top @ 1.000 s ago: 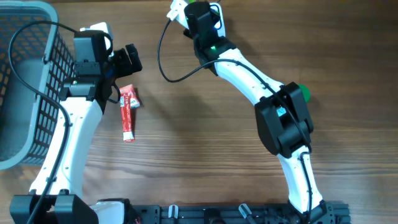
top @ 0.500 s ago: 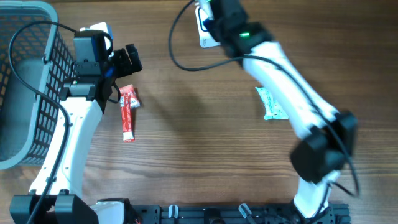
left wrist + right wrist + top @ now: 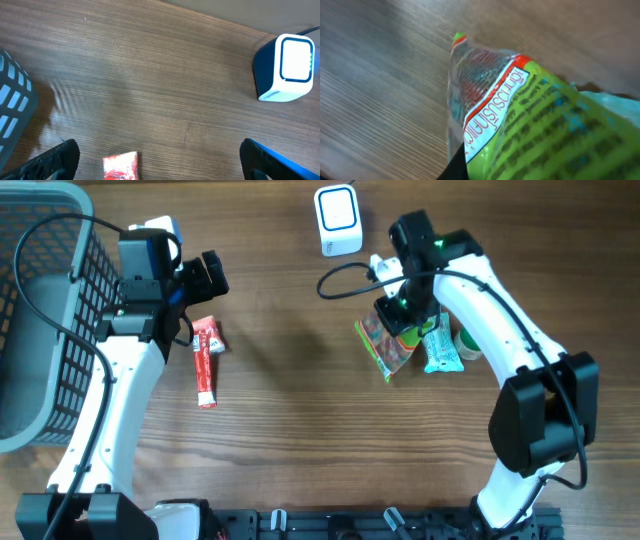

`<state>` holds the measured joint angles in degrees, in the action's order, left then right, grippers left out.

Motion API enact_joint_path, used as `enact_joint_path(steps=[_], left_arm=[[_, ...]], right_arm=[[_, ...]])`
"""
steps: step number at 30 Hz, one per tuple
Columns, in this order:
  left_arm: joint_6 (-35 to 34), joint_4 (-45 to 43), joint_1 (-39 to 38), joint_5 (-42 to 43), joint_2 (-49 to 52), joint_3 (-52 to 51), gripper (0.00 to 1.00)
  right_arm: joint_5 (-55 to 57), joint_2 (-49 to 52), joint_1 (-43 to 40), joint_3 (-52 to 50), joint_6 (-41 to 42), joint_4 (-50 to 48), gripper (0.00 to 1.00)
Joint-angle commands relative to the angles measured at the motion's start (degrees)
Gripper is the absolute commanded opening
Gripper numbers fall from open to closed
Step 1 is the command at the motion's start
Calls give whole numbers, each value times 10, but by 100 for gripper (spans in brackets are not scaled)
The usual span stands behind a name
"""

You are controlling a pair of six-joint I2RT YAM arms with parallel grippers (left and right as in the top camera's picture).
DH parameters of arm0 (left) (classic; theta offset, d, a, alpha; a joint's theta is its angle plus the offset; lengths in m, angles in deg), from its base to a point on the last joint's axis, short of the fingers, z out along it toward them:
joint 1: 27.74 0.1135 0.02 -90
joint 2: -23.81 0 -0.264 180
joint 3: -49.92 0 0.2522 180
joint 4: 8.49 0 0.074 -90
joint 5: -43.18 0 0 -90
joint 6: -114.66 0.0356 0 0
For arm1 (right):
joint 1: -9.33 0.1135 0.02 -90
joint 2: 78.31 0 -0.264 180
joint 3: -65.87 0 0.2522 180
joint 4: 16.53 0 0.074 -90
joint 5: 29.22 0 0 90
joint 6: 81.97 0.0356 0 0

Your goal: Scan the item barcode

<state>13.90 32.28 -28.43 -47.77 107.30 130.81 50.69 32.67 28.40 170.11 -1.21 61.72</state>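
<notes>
Green snack packet shows in the overhead view partly under the right end effector, its long axis slanted. The barcode scanner stands up-left of it, nearer to this arm.

Left wrist view: the left end effector is spread wide and empty, with the scanner at far right.

Right wrist view: the packet fills the lower right of the frame, and I cannot tell whether the jaws grip it.

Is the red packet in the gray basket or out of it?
Out. The red packet lies flat on the wooden table, to the right of the gray basket and apart from its mesh wall.
</notes>
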Motion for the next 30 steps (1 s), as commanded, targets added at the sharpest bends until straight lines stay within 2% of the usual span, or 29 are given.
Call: enact_joint_path(steps=[1, 2, 3, 4, 5, 11, 16, 20, 30], left_arm=[[0, -2, 2, 5, 6, 0, 100], [0, -2, 2, 5, 6, 0, 100], [0, -2, 2, 5, 6, 0, 100], [0, -2, 2, 5, 6, 0, 100], [0, -2, 2, 5, 6, 0, 100], [0, -2, 2, 5, 6, 0, 100], [0, -2, 2, 5, 6, 0, 100], [0, -2, 2, 5, 6, 0, 100], [0, -2, 2, 5, 6, 0, 100]], right_arm=[[10, 3, 1, -40, 28, -48, 38], [32, 3, 1, -48, 46, -57, 45], [58, 3, 1, -53, 64, -61, 61], [83, 3, 1, -57, 79, -65, 84], [107, 3, 1, -58, 93, -66, 100], [103, 1, -14, -48, 100, -79, 100], [-29, 0, -65, -3, 101, -75, 100], [-40, 1, -89, 2, 143, -87, 100], [-40, 1, -92, 2, 143, -227, 100]])
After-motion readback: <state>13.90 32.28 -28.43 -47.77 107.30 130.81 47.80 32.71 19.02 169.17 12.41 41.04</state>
